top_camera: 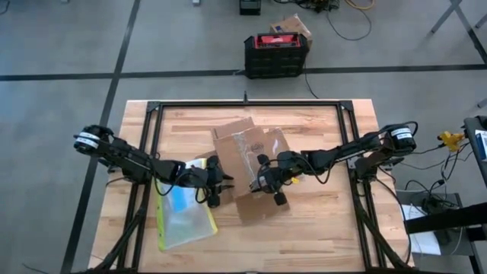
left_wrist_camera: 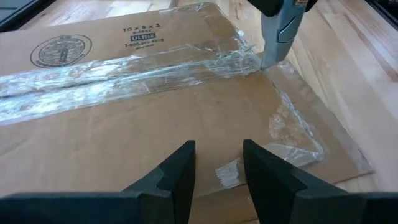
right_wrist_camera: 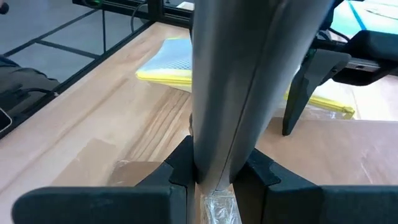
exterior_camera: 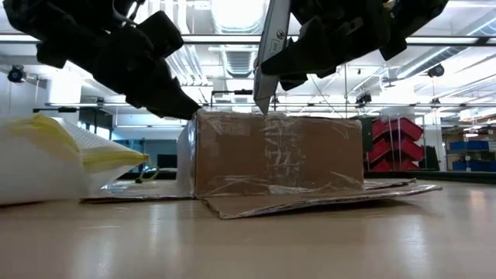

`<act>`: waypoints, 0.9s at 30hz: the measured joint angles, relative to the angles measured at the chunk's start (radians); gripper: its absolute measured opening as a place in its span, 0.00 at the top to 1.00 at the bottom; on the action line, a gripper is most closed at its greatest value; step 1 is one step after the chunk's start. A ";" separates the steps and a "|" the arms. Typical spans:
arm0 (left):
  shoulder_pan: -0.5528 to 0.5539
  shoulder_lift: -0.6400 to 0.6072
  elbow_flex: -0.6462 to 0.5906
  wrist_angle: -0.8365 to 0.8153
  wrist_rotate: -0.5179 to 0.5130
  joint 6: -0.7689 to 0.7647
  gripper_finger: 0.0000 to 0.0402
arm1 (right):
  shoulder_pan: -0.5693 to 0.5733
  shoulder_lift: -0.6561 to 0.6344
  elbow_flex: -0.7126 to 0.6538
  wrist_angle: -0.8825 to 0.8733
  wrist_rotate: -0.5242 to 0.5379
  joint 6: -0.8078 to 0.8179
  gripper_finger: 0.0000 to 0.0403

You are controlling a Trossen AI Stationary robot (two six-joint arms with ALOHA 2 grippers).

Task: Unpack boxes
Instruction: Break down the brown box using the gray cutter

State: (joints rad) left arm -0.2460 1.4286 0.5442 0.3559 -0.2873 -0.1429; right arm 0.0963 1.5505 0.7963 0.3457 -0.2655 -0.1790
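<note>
— From my console I see the wooden table (top_camera: pixel 319 228) with a black metal frame (top_camera: pixel 247 105) round its top. What do you have on the left half?

— A clear plastic pouch (top_camera: pixel 183 217) with a yellow-green edge, lying flat near the front edge, something blue and white inside it. In my low view it bulges up at the left.

— Beyond the table's far edge I get a black-and-red case (top_camera: pixel 278 55) on the grey floor, and a small brown carton (top_camera: pixel 292 29) just behind it.

— Yes. Dark lines cross the floor. Cables (top_camera: pixel 445 194) trail at the right side, near a yellow connector (top_camera: pixel 450 139). Red bins (exterior_camera: pixel 399 139) stand far back.
</note>
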 joint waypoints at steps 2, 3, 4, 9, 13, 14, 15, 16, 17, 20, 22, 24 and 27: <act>-0.005 -0.010 0.025 -0.019 0.000 0.039 0.70 | 0.002 0.000 -0.001 -0.003 -0.017 0.004 0.86; -0.008 -0.014 0.046 -0.025 -0.001 0.057 0.70 | 0.002 0.000 -0.001 -0.003 -0.017 0.004 0.86; -0.012 -0.019 0.070 -0.027 -0.002 0.073 0.70 | 0.002 0.000 -0.001 -0.002 -0.017 0.004 0.86; -0.048 0.008 0.177 -0.109 -0.006 0.109 0.70 | 0.002 0.000 -0.001 0.000 -0.016 0.005 0.86; -0.072 0.055 0.233 -0.117 -0.007 0.101 0.70 | 0.002 0.000 -0.001 0.001 -0.012 0.004 0.86; -0.076 0.070 0.240 -0.117 -0.007 0.095 0.70 | 0.002 0.000 -0.001 0.002 -0.012 0.004 0.86; -0.078 0.088 0.244 -0.120 -0.006 0.088 0.70 | 0.002 0.000 -0.001 0.002 -0.012 0.003 0.86; -0.078 0.106 0.246 -0.121 -0.006 0.082 0.70 | 0.002 0.000 -0.002 0.001 -0.012 0.003 0.86; -0.078 0.121 0.247 -0.121 -0.008 0.077 0.70 | 0.002 0.000 -0.002 0.003 -0.012 0.004 0.86; -0.076 0.157 0.258 -0.111 -0.023 0.067 0.70 | 0.002 0.000 -0.002 0.003 -0.023 0.004 0.86; -0.074 0.178 0.259 -0.113 -0.036 0.060 0.70 | 0.002 0.000 -0.002 0.003 -0.023 0.004 0.86; -0.074 0.194 0.258 -0.115 -0.036 0.052 0.70 | 0.002 0.000 -0.002 0.002 -0.024 0.004 0.86; -0.074 0.202 0.252 -0.109 -0.037 0.036 0.70 | 0.001 0.000 -0.002 0.002 -0.030 0.004 0.86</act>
State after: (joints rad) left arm -0.3202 1.6302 0.7959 0.2470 -0.3241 -0.1068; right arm 0.0977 1.5505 0.7944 0.3479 -0.2954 -0.1754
